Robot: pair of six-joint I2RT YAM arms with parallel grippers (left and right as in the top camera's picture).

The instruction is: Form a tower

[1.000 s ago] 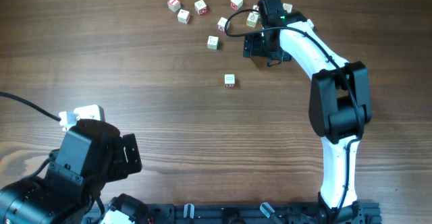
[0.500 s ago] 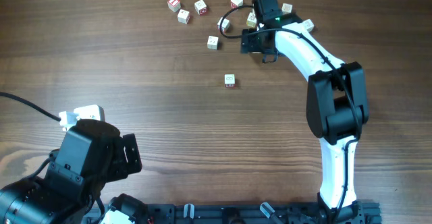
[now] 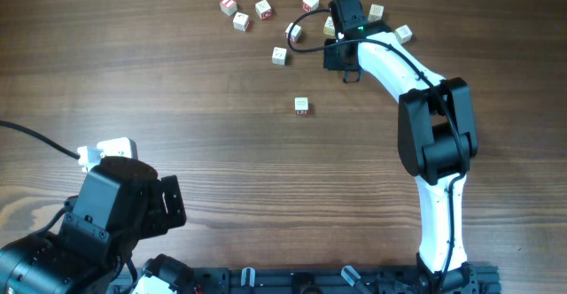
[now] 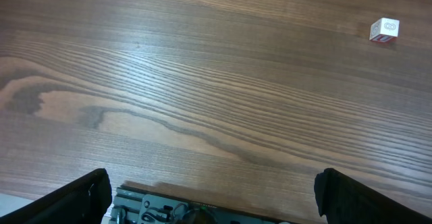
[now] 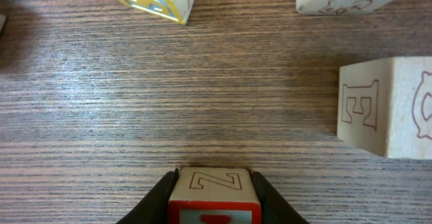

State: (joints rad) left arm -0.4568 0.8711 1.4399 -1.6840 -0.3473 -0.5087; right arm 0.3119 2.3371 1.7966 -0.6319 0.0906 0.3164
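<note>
Tower [image 3: 301, 105] seemed only one cube high, mid-frame overhead. Right gripper [image 5: 213, 200] held a red-edged cube [image 5: 213, 185] near the top edge; left gripper [image 4: 212, 183] stood wide, holding nothing.

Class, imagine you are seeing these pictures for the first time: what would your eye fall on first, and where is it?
The white right arm stretches across the table to its far side, its right gripper shut on a red-edged cube. Loose cubes lie scattered around it, and a lone cube sits apart, nearer the middle.
</note>
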